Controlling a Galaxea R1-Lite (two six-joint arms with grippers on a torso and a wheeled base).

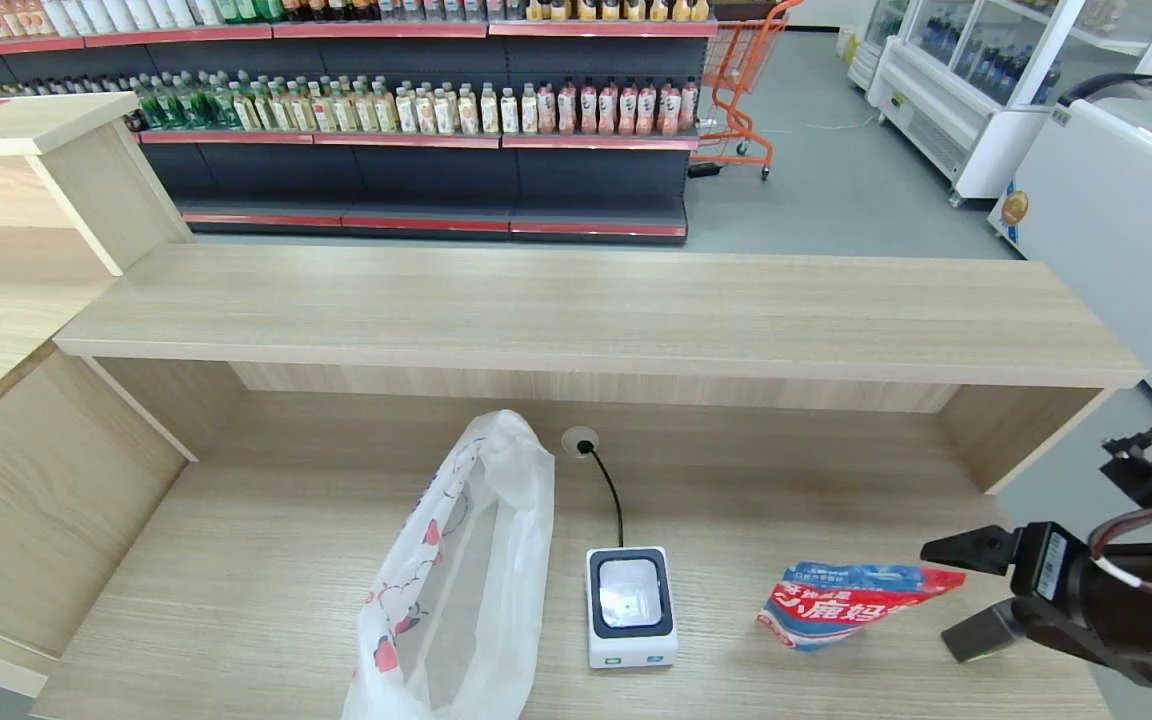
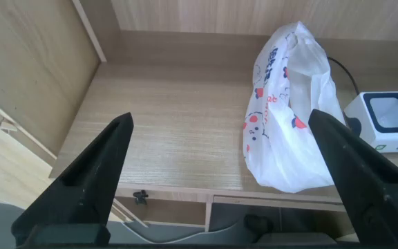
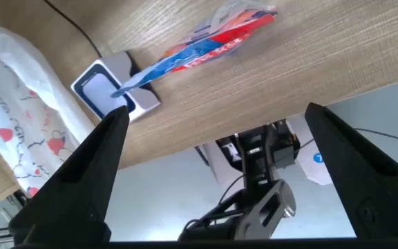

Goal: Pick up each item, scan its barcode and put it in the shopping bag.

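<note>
A red, white and blue snack pouch (image 1: 841, 603) (image 3: 199, 43) stands on the wooden counter (image 1: 236, 600), right of the white barcode scanner (image 1: 630, 604) (image 2: 387, 120) (image 3: 109, 88). A translucent white shopping bag (image 1: 461, 590) (image 2: 289, 124) (image 3: 19, 111) with red prints lies left of the scanner, its mouth facing up. My right gripper (image 1: 956, 592) (image 3: 220, 173) is open, above the counter's right part, just right of the pouch and apart from it. My left gripper (image 2: 223, 183) is open and held over the counter's front edge, short of the bag, with nothing between its fingers.
The scanner's black cable (image 1: 608, 490) runs back to a grommet hole (image 1: 580, 440). A raised wooden shelf (image 1: 596, 310) overhangs the back of the counter, with side walls at left (image 1: 46, 500) and right (image 1: 1016, 430). Store shelving with bottles and freezers stand beyond.
</note>
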